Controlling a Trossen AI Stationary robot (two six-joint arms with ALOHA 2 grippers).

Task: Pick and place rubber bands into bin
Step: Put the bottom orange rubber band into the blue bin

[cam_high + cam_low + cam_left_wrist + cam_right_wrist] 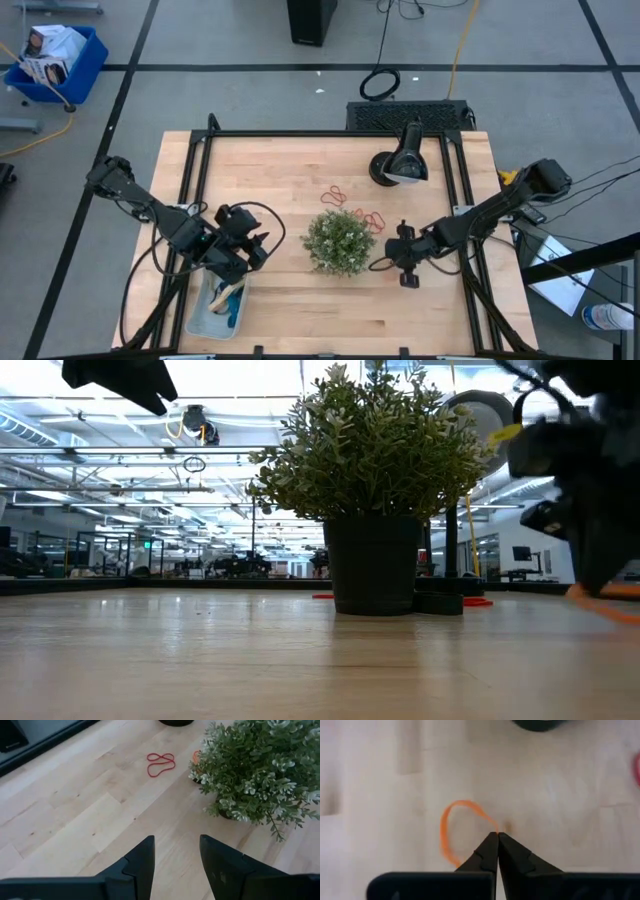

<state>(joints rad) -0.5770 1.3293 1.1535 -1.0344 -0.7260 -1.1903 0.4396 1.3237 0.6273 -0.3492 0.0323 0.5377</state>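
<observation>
Right tool [497,836], its tips pressed together on an orange rubber band [451,832] lifted slightly off the bench [300,310] just right of the plant [338,240]; left tool [176,851], parted and empty, above bare bench between the bin [205,318] and the plant.
</observation>
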